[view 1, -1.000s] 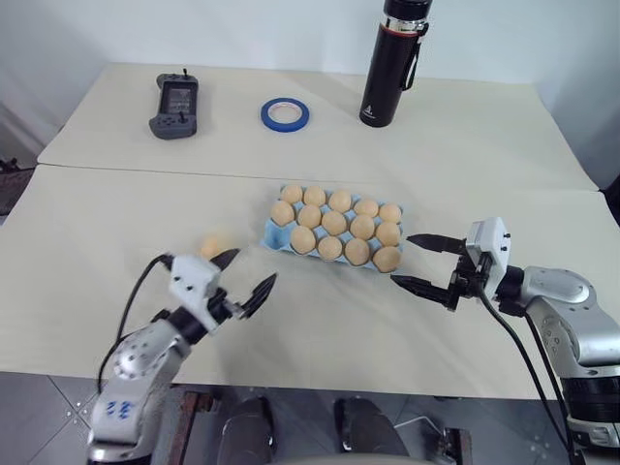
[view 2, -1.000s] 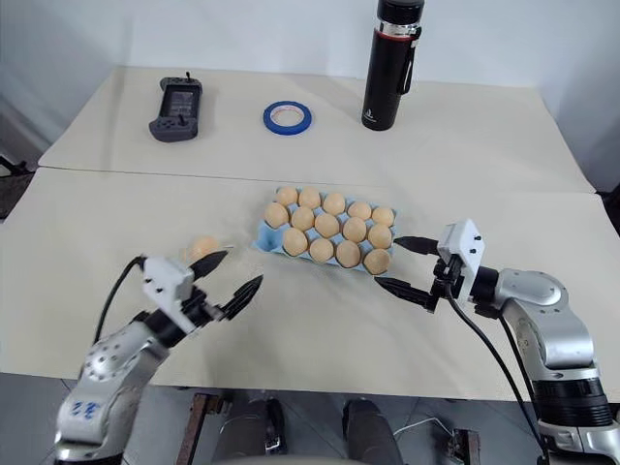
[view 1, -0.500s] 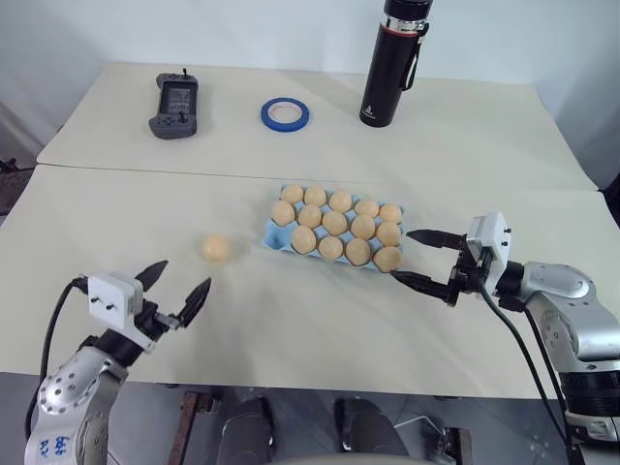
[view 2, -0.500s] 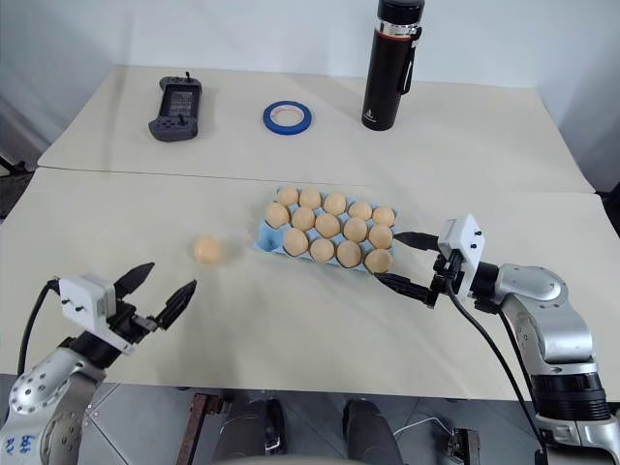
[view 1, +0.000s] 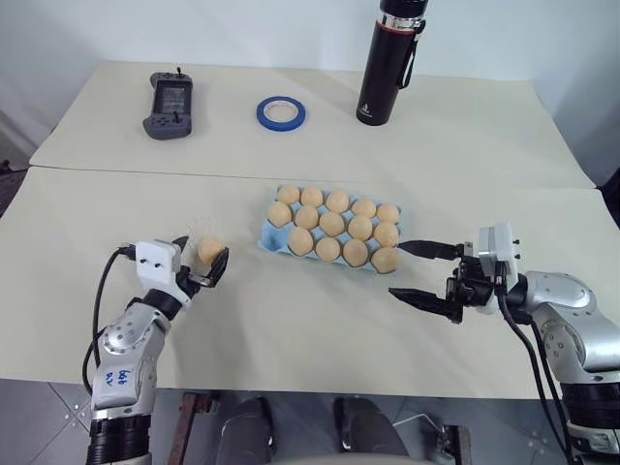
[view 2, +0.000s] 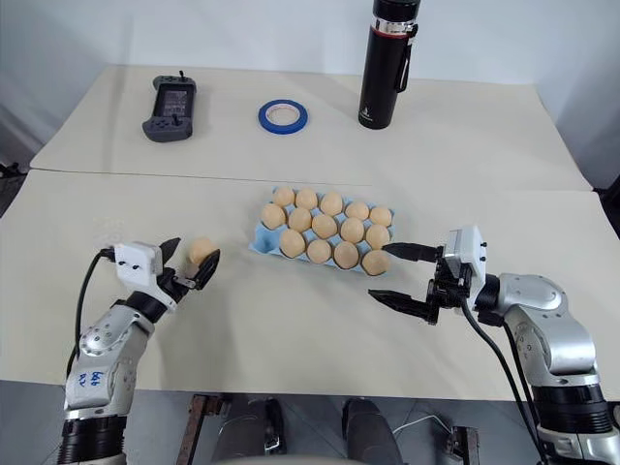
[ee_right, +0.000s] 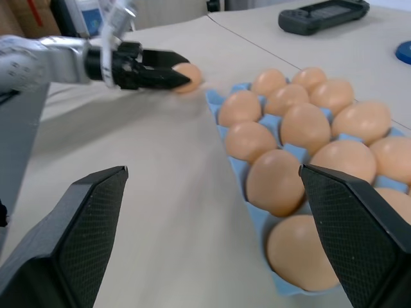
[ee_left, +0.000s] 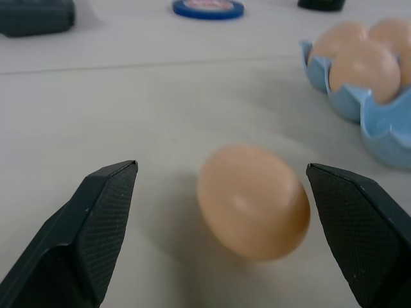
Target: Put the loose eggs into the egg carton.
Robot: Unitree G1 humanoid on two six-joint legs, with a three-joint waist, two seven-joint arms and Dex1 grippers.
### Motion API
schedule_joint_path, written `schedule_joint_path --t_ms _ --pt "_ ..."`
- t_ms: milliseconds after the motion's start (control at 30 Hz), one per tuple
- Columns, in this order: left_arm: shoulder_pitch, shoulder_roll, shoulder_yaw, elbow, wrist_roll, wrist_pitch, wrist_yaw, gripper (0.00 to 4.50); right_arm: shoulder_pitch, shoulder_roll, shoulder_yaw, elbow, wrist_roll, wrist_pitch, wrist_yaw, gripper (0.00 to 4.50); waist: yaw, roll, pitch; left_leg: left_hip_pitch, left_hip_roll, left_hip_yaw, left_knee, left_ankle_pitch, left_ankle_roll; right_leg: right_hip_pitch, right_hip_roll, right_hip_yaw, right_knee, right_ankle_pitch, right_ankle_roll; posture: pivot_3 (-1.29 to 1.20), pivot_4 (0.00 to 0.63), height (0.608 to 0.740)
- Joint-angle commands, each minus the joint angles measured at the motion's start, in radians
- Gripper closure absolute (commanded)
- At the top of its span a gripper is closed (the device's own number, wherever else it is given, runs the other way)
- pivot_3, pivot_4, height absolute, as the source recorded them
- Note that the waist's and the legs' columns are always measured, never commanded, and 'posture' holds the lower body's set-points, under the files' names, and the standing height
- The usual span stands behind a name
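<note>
Lying pale tan-orange, smooth egg point(ee_left: 253, 200)

table point(view 1: 291, 329): light blue moulded egg carton point(view 1: 274, 235) mid, cups holding eggs | pale tan loose egg point(view 1: 209, 249) left of carton, between left pincer point(view 1: 200, 260) fingers | right pincer point(view 1: 415, 271) just right of carton | black handheld controller point(view 1: 169, 103), blue tape ring point(view 1: 282, 111), black flask point(view 1: 388, 59) at far edge, left to right
</note>
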Motion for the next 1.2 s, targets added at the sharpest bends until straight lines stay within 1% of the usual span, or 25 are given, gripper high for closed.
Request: schedule_joint_path --t_ms 33,167,200,267,300,433,467,500,633,733,833,900,1000,1133,1200 --pt "-0.04 0.004 -0.009 0.039 0.028 -0.042 0.009 0.02 0.005 -0.008 -0.031 -0.042 0.016 0.004 -0.02 0.0 0.0 0.0 0.0 0.0 0.0 0.0 0.0 0.0 0.0 0.0 0.0 0.0 0.0 0.0 0.0 0.0 0.15 0.74" --pt "-0.082 0.006 -0.021 0.109 0.04 -0.091 -0.015 0.02 0.008 -0.008 -0.025 -0.045 0.011 0.009 -0.032 0.0 0.0 0.0 0.0 0.0 -0.001 0.0 0.001 0.001 0.001 0.0 -0.001 0.0 0.001 0.0 0.0 0.0 0.15 0.74" --pt "-0.086 0.008 -0.03 0.122 0.036 -0.112 -0.04 0.2 0.007 -0.007 -0.025 -0.046 0.012 0.009 -0.032 0.0 0.0 0.0 0.0 0.0 -0.001 0.0 0.001 0.001 0.001 0.0 -0.001 0.001 0.001 0.0 0.0 0.0 0.15 0.74" --pt "-0.107 0.004 -0.039 0.145 0.031 -0.111 -0.048 0.6 0.006 0.001 -0.03 -0.049 0.022 0.004 -0.034 0.0 0.001 0.0 0.0 0.0 -0.001 0.0 0.001 0.001 0.001 0.0 -0.001 0.0 0.001 0.0 0.0 0.0 0.15 0.74" --pt "-0.112 0.002 -0.042 0.148 0.029 -0.116 -0.053 0.88 0.008 0.004 -0.032 -0.051 0.026 0.002 -0.034 0.0 0.002 0.0 0.0 0.0 -0.001 0.0 0.0 0.001 0.001 0.0 -0.001 0.0 0.002 0.0 0.0 0.0 0.15 0.74" --pt "-0.116 -0.001 -0.044 0.143 0.018 -0.115 -0.063 2.22 0.022 0.008 -0.034 -0.059 0.026 -0.008 -0.037 0.0 0.002 0.0 0.0 0.0 0.0 0.0 0.0 0.001 0.0 -0.002 -0.001 0.0 0.005 0.0 0.0 0.0 0.15 0.74" --pt "-0.115 0.002 -0.047 0.138 0.019 -0.114 -0.068 2.46 0.024 0.008 -0.034 -0.061 0.024 -0.009 -0.041 0.0 0.002 0.0 0.0 0.0 0.0 0.0 0.0 0.001 0.0 -0.002 -0.001 0.0 0.005 0.0 0.0 0.0 0.15 0.74" --pt "-0.111 0.009 -0.053 0.122 0.02 -0.103 -0.076 2.58 0.028 0.009 -0.033 -0.062 0.021 -0.009 -0.047 0.0 0.001 0.0 0.0 0.0 0.0 0.0 0.0 0.001 0.0 -0.002 -0.001 0.0 0.005 0.0 0.0 0.0 0.15 0.74" --pt "-0.111 0.037 -0.077 0.044 0.013 -0.043 -0.112 2.66 0.042 0.01 -0.035 -0.071 0.018 -0.012 -0.058 0.0 0.001 0.0 0.0 0.0 -0.001 0.004 0.001 0.001 0.001 -0.002 -0.001 0.0 0.006 0.0 0.0 0.0 0.15 0.74" --pt "-0.155 0.04 -0.081 -0.039 -0.049 0.057 -0.125 2.66 0.052 0.01 -0.043 -0.078 0.021 -0.018 -0.065 0.0 0.001 0.0 0.0 0.0 -0.001 0.007 0.001 0.001 0.0 -0.002 -0.001 0.0 0.006 0.0 0.0 0.0 0.15 0.74" --pt "-0.192 0.043 -0.091 -0.073 -0.079 0.103 -0.148 2.66 0.059 0.01 -0.043 -0.083 0.02 -0.022 -0.071 0.0 0.002 0.0 0.0 0.0 -0.001 0.007 0.001 0.002 0.0 -0.002 -0.001 0.0 0.007 0.0 0.0 0.0 0.15 0.74" --pt "-0.233 0.04 -0.098 -0.057 -0.078 0.115 -0.153 2.66 0.064 0.012 -0.042 -0.087 0.018 -0.025 -0.078 0.0 0.002 0.0 0.0 0.0 -0.001 0.007 0.001 0.002 0.0 -0.001 -0.001 0.0 0.007 0.0 0.0 0.0 0.15 0.74" --pt "-0.319 0.035 -0.134 0.013 -0.073 0.121 -0.194 2.66 0.073 0.019 -0.036 -0.1 0.014 -0.027 -0.095 0.0 0.003 0.0 0.0 0.0 -0.001 0.007 0.002 0.002 0.0 -0.002 -0.001 0.0 0.007 0.0 0.0 0.0 0.15 0.74" --pt "-0.382 0.04 -0.179 0.096 -0.061 0.098 -0.27 2.66 0.095 0.027 -0.044 -0.12 0.01 -0.032 -0.117 0.0 0.003 0.0 0.0 0.0 -0.001 0.008 0.002 0.002 0.0 -0.002 -0.001 0.0 0.007 0.0 0.001 0.0 0.15 0.74" --pt "-0.4 0.041 -0.187 0.122 -0.057 0.094 -0.283 2.66 0.105 0.027 -0.049 -0.13 0.01 -0.031 -0.129 0.0 0.0 0.0 0.0 0.0 -0.001 0.008 0.001 0.002 0.0 -0.003 -0.001 0.0 0.007 0.0 0.001 0.0 0.15 0.74"
